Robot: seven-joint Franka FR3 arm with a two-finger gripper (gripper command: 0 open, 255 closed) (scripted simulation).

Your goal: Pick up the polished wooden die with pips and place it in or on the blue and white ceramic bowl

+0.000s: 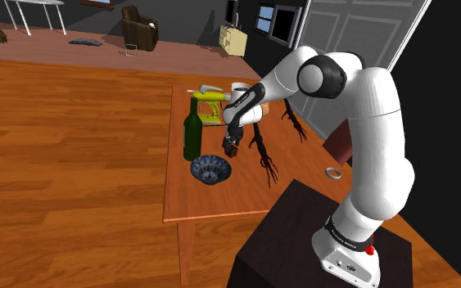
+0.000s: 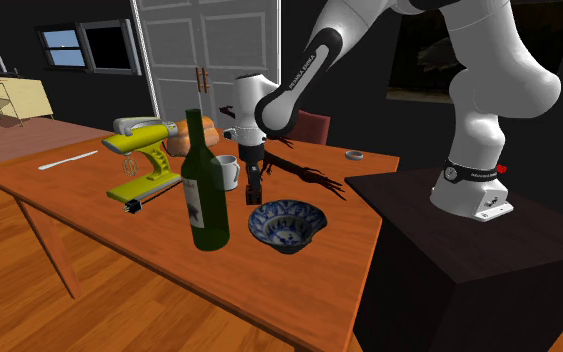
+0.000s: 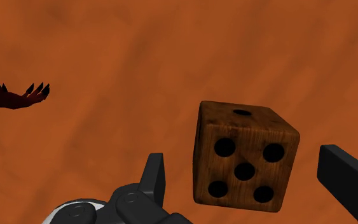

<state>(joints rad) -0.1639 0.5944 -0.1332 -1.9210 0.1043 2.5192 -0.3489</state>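
Two black fingers (image 3: pixel 346 178) of the gripper (image 3: pixel 241 153) stand wide apart on either side of the brown wooden die (image 3: pixel 244 159). Neither touches it, so nothing is held. The die sits on the orange-brown table (image 3: pixel 107 63), showing five pips on one face and one on top; its lower edge is in view. In the shoulder view the hand largely hides it, just beyond the blue and white bowl (image 1: pixel 210 173) and near the green bottle (image 1: pixel 192 131).
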